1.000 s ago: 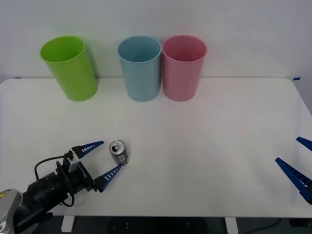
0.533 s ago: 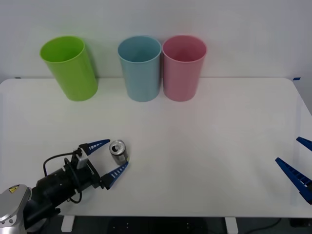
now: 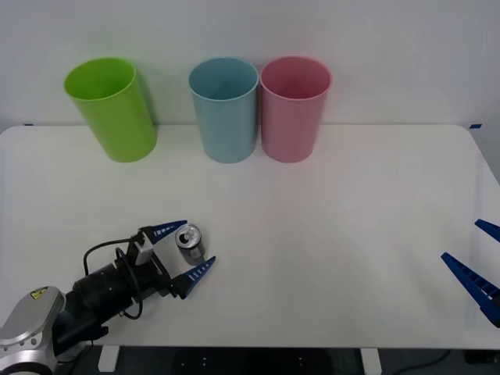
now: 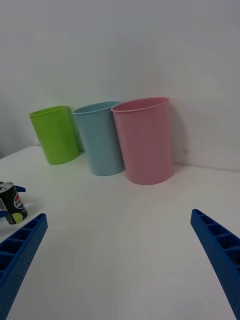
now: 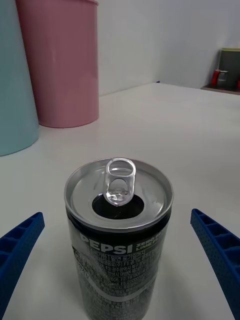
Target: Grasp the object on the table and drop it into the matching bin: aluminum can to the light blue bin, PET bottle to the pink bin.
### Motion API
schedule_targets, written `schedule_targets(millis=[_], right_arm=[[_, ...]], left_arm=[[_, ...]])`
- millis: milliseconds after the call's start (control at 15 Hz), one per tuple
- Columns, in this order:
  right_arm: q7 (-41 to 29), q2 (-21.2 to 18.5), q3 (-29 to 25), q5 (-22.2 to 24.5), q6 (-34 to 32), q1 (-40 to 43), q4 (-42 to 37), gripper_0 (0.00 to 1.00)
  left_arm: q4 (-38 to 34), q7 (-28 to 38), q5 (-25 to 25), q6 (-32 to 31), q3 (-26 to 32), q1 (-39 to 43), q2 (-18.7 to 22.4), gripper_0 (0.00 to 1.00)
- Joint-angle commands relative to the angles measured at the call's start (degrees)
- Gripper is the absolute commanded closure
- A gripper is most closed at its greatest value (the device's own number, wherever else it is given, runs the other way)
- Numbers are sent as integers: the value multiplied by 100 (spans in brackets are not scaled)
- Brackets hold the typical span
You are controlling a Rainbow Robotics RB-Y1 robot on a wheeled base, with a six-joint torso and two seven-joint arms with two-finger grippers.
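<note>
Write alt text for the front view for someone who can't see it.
The left gripper reaches across a white table with its open blue fingers on either side of a small upright aluminum can. Lime green, light blue and pink bins stand along the far edge; the right gripper waits open at the table's right.

Laboratory or test-room setting. A plain white worktop (image 3: pixel 328 234) with rounded corners stands against a bare white wall (image 3: pixel 391 47). Along the worktop's far edge stand three identical plastic bins: a lime green bin (image 3: pixel 112 108) toward the far left corner, then a light blue bin (image 3: pixel 224 108) and a pink bin (image 3: pixel 294 108) side by side near the middle. Small blue tape marks (image 3: pixel 474 126) sit at the far corners. In the left wrist view, a dark box and red containers (image 5: pixel 222 76) stand in the room beyond.
</note>
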Motion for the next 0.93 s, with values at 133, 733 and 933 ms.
schedule_targets(millis=[133, 733, 933], right_arm=[[0, 0, 0, 0, 0, 0, 0, 0], [0, 0, 0, 0, 0, 0, 0, 0], [0, 0, 0, 0, 0, 0, 0, 0]], left_arm=[[4, 0, -43, 9, -7, -7, -46, 0], [4, -53, -105, 17, 2, -7, -37, 100], [4, -26, -105, 17, 2, -16, -46, 100]])
